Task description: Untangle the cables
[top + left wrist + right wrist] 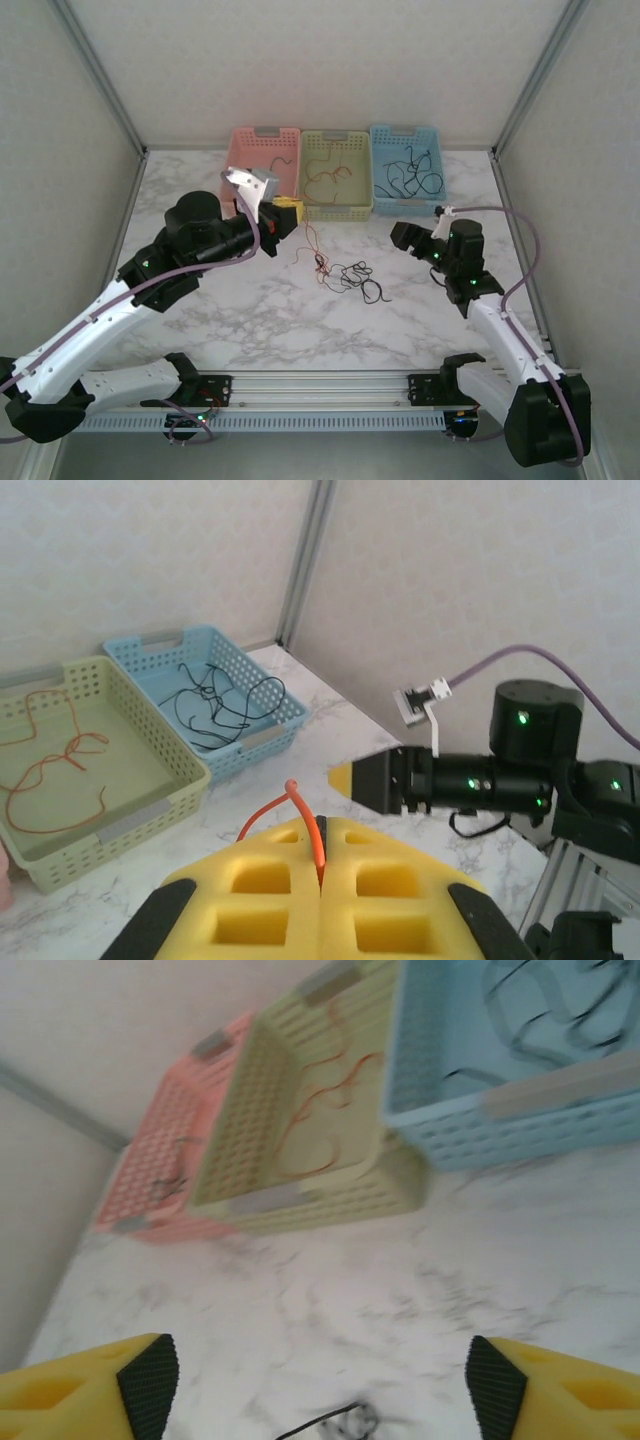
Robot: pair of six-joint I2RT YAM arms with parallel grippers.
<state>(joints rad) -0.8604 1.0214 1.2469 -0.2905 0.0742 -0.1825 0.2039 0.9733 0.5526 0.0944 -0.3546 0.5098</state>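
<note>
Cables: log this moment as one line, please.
left gripper: shut on red-orange cable | right gripper: open, over table | tangle: on table | status: not untangled

The white, marble-patterned worktop [250, 330] bore a pink basket [240, 155], a green basket [338, 210] and a blue basket [410, 205] side by side along its far edge. Tangled black and red-orange cables [350, 275] lay near its middle.
</note>
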